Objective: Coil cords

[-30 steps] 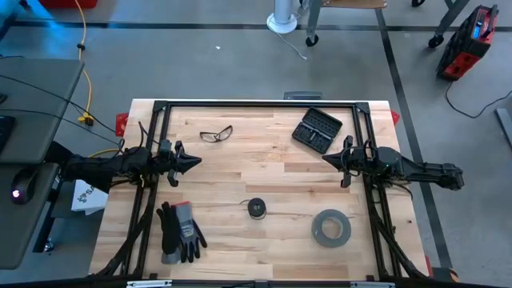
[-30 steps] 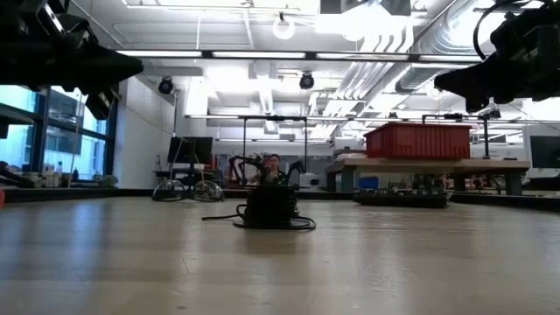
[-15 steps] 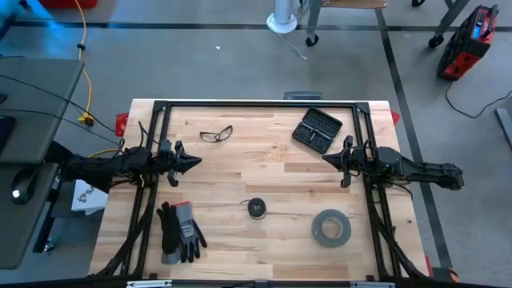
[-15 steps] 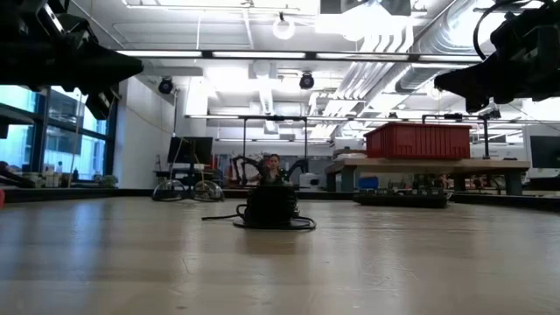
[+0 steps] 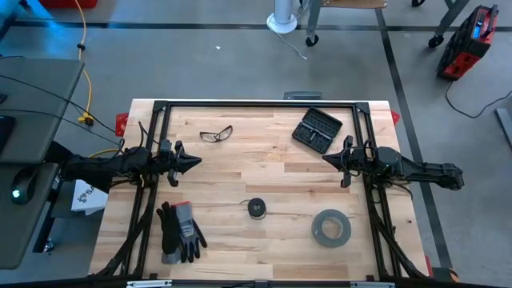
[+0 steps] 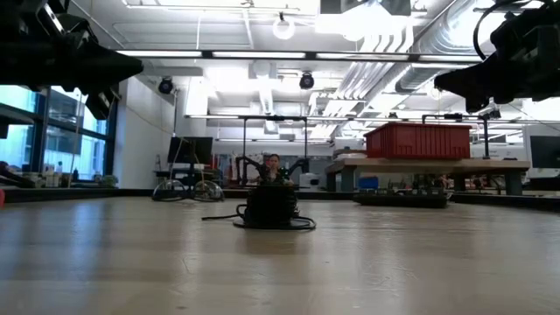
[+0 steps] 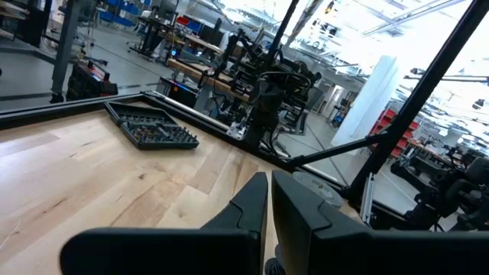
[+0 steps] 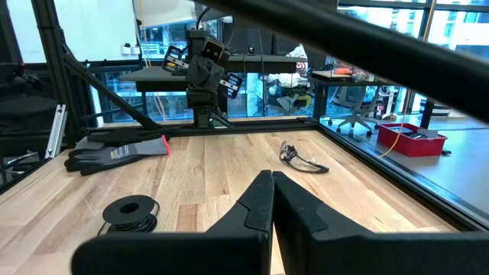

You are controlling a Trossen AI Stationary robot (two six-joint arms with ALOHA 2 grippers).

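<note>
High view: pale wood table [image 5: 264, 160] on a grey workshop floor, both arms idle.
Left gripper [image 5: 196, 162] pinched closed, empty, at the left edge; black gloves [image 5: 179, 231]; spool [image 5: 256, 208] with its cord mid-table; grey tape roll [image 5: 330, 227]; open bit case [image 5: 317, 130] holding bits; right gripper [image 5: 326, 159] closed, empty.
</note>
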